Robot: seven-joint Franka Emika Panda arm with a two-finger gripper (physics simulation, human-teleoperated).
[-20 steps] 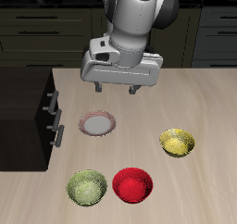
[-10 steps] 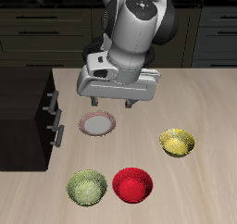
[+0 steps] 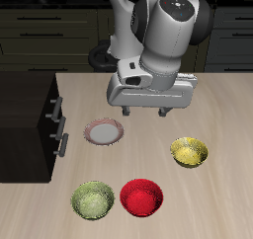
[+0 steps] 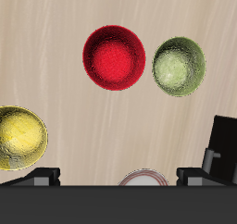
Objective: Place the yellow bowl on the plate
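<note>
On the table, going left to right in the exterior view, a dark cabinet stands at the edge, then the plate lies flat, with the yellow-green bowl and red bowl nearer the front edge. Above, the tool hangs released, fingers spread and grasping nothing. Farthest over sits the yellow bowl, upright, opening upward, round with no long axis, well apart from the plate.

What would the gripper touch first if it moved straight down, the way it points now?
Probably bare table: the gripper points down between the plate and the yellow bowl, above neither, though depth is hard to judge.
</note>
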